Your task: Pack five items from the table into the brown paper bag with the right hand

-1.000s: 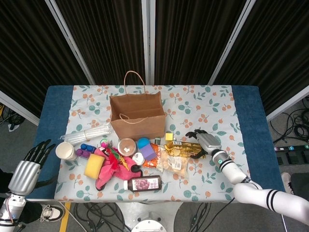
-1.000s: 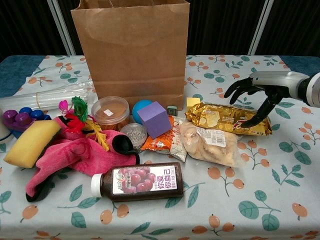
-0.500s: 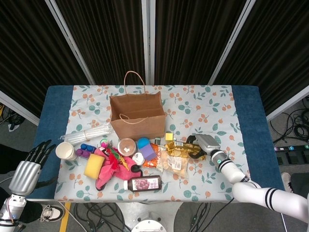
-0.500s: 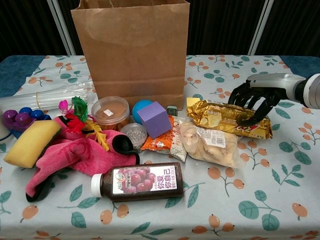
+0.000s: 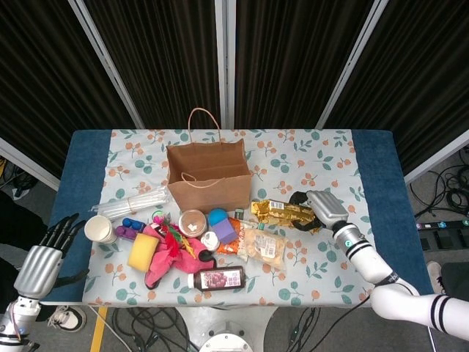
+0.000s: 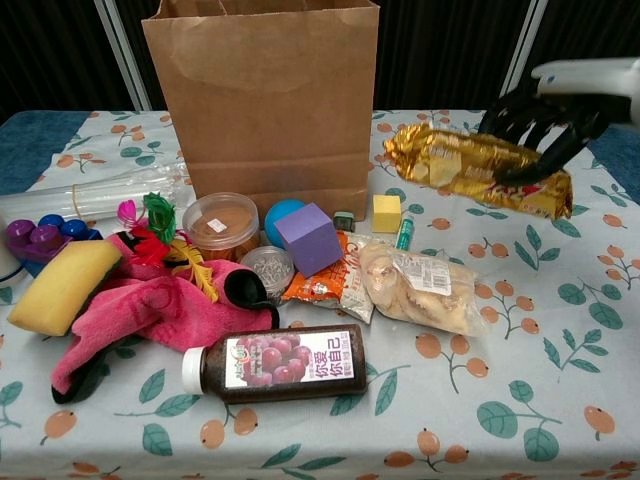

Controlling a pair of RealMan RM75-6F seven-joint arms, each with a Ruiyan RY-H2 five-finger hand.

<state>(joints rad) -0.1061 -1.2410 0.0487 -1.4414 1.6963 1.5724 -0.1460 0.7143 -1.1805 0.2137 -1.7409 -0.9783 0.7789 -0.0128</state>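
Observation:
My right hand (image 5: pixel 316 210) (image 6: pixel 545 125) grips a gold foil snack packet (image 5: pixel 282 213) (image 6: pixel 470 168) by its right end and holds it lifted above the table, to the right of the brown paper bag (image 5: pixel 209 176) (image 6: pixel 262 100). The bag stands upright and open at the back middle. On the table lie a clear packet of pale snacks (image 6: pixel 420 285), an orange packet (image 6: pixel 320 280), a purple cube (image 6: pixel 310 238), a blue ball (image 6: pixel 283 215), a dark juice bottle (image 6: pixel 275 362) and a lidded tub (image 6: pixel 220 222). My left hand (image 5: pixel 44 257) hangs open off the table's left front corner.
A pink cloth (image 6: pixel 150 310), a yellow sponge (image 6: pixel 62 285), a small yellow block (image 6: pixel 386 213), a green tube (image 6: pixel 403 233), purple knobs (image 6: pixel 40 232), a white cup (image 5: pixel 99 229) and a bundle of clear straws (image 5: pixel 135 202) crowd the left and middle. Flowered cloth shows bare right of the snacks.
My right hand closed on the gold packet and lifted it off the table, up and slightly back. The small yellow block and green tube beneath it now show. The left hand barely moved.

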